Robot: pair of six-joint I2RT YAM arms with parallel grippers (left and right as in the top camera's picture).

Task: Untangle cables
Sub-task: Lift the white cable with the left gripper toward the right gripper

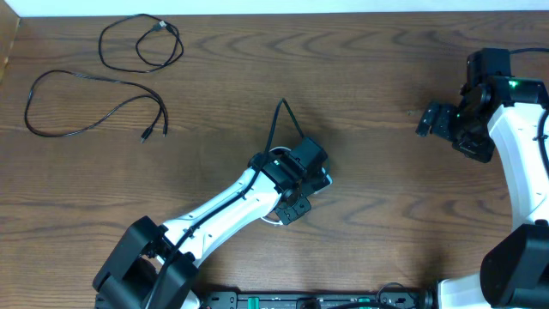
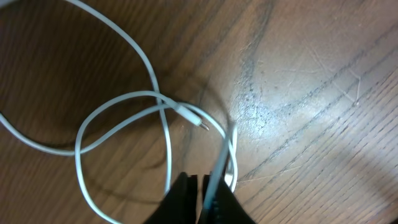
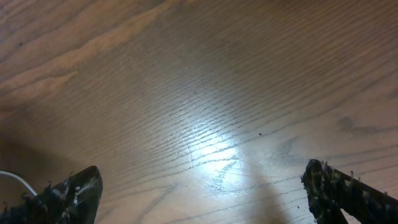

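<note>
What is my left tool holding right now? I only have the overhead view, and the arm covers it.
Observer: The left wrist view shows the left tool shut on one strand of the white cable.
Operator: Is the cable tangled there?
Observer: It loops and crosses itself just ahead of the tool, with its plug lying by the crossing.
Operator: And the right tool?
Observer: The right tool is open, with only bare table between its fingers.
</note>
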